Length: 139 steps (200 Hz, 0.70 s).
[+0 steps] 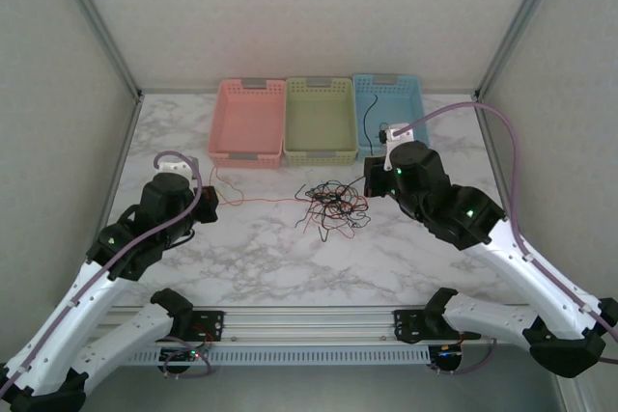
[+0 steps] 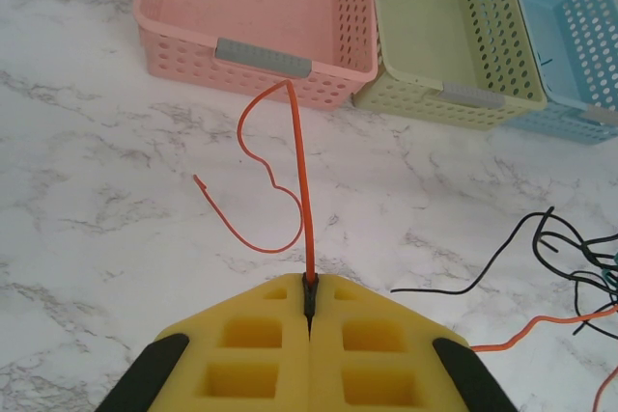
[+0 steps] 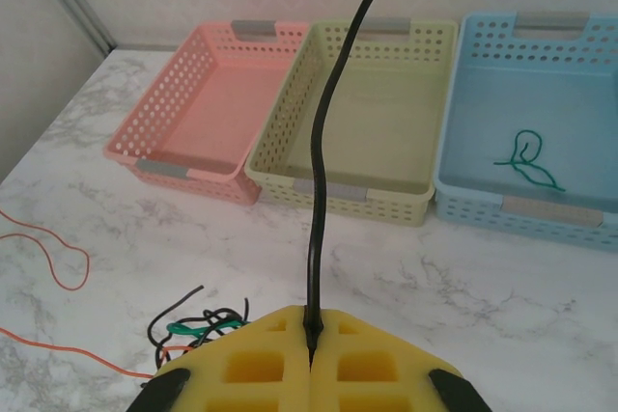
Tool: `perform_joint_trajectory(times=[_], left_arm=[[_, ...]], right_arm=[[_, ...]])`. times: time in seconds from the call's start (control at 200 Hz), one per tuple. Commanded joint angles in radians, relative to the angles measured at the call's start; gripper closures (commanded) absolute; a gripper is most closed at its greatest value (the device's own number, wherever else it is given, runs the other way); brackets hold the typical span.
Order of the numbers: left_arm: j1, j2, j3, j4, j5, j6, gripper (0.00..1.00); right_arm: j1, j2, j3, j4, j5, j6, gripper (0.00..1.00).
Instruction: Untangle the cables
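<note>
Noted left gripper [image 2: 309, 308] pinched tight on a red cable [image 2: 301, 190], front-left of the green basket [image 2: 415, 96]; right gripper [image 3: 311, 333] likewise clamping a black cable [image 3: 323, 171], front-right of it. Found one green cable [image 3: 526, 163] lying in the blue basket [image 3: 463, 202] beside it. Judged early stage: main tangle [image 1: 331, 205] before it unsorted.
</note>
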Motion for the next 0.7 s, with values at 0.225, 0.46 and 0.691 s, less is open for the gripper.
perform_joint_trajectory(times=[0.225,0.46,0.691], left_arm=[[-0.003,-0.003,0.025,-0.042,-0.055,0.01,1.0],[-0.003,-0.022,0.108,-0.115,-0.136,0.042,1.0],[-0.002,-0.056,0.18,-0.186,-0.245,0.091,1.0]], right_arm=[[-0.025,-0.034,0.013,-0.034,0.125,-0.054,1.0],[-0.156,-0.028,-0.104,-0.075,0.179,0.011,1.0],[-0.377,-0.004,-0.225,-0.076,0.067,0.071,1.0]])
